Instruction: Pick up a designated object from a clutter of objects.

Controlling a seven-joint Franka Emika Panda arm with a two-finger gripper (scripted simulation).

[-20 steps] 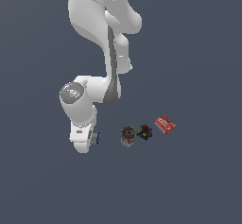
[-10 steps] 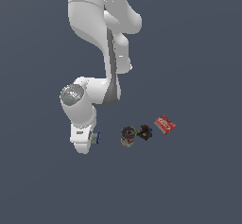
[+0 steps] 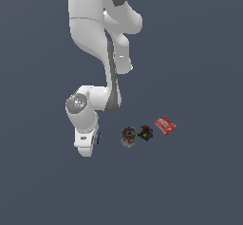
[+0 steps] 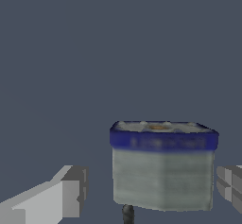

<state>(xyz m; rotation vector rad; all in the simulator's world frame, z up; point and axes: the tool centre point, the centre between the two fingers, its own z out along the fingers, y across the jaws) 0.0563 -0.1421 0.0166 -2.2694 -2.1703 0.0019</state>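
The designated object [image 4: 163, 164] sits between the gripper's [image 4: 151, 190] wide-open fingers [image 4: 61, 197], unheld; next they should squeeze shut.

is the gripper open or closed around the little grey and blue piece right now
Open. In the wrist view the gripper has one finger on each side of the grey-white and blue piece, with a visible gap between each finger and the piece.

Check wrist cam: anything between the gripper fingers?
Yes: the grey-white piece with the blue band sits between the fingers, gaps showing either side, wrist view.
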